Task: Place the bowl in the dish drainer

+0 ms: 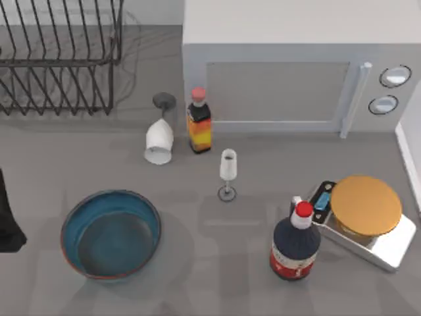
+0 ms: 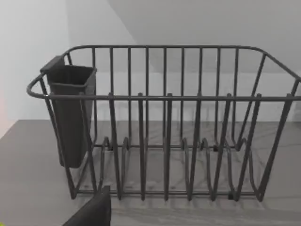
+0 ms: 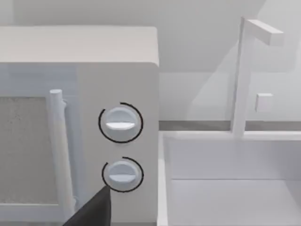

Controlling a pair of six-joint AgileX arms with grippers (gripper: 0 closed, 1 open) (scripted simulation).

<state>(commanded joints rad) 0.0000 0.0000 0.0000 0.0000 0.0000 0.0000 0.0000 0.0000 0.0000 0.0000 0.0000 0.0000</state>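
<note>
Bowl (image 1: 111,234) on table just beside left arm (image 1: 9,217)

A flat grey table (image 1: 217,230) fills the scene, and behind it stands a plain pale wall (image 2: 197,23) without any window. A white microwave (image 1: 276,72) sits at the back of the table, to the right of the middle, with a vertical handle (image 1: 355,99) and two round knobs (image 3: 120,123) on its front. Just beside the microwave, at the table's right edge, there is a white sink (image 3: 235,188) with a thin white tap (image 3: 244,70), and the light is soft and even, giving only faint shadows.
</note>
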